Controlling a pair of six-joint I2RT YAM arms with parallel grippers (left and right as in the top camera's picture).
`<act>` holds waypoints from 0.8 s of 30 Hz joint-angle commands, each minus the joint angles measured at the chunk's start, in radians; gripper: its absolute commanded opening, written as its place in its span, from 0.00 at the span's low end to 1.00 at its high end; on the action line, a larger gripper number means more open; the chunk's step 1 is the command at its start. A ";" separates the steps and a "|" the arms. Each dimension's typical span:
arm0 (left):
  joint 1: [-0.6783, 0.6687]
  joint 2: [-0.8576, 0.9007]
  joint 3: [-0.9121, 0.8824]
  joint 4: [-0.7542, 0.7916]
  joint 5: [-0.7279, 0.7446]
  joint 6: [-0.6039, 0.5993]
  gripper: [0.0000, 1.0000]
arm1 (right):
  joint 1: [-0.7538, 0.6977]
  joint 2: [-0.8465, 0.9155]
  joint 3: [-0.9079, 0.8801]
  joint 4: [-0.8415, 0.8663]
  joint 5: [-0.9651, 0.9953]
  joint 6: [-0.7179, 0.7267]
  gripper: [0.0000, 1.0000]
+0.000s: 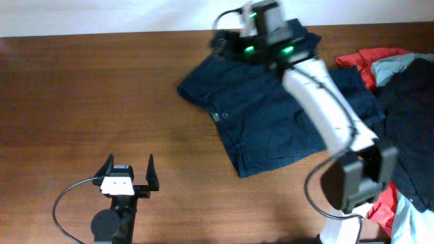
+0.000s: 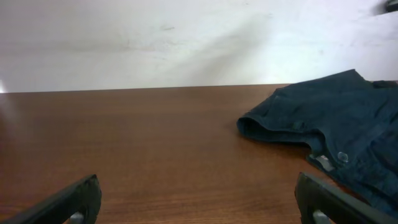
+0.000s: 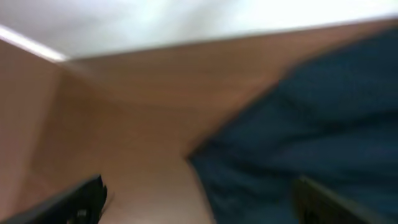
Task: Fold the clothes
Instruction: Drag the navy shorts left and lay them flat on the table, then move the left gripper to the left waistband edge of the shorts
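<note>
R gripper (image 3: 199, 205) wide and empty over the far edge of the wrinkled dark navy fabric shorts (image 1: 264, 115) just below it, L gripper (image 1: 129, 164) wide too, shorts well off its right; risk: a shallow one-layer pinch drags and bunches the cloth.

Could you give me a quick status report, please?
Left gripper open, idle. Right gripper open, empty, over navy shorts lying spread. Red garment, black garment piled alongside.

Even, bright light; overhead and left wrist sharp; right wrist heavily blurred
</note>
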 commanded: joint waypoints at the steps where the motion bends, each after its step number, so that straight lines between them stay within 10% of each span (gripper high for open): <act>1: 0.005 -0.005 -0.004 -0.004 -0.003 0.015 0.99 | -0.118 -0.092 0.114 -0.198 0.114 -0.159 0.98; 10: 0.005 -0.005 -0.004 -0.004 -0.003 0.015 0.99 | -0.426 -0.096 0.145 -0.549 0.173 -0.247 0.98; 24: 0.005 -0.005 -0.003 0.169 0.111 0.015 0.99 | -0.640 -0.093 0.140 -0.643 0.169 -0.247 0.98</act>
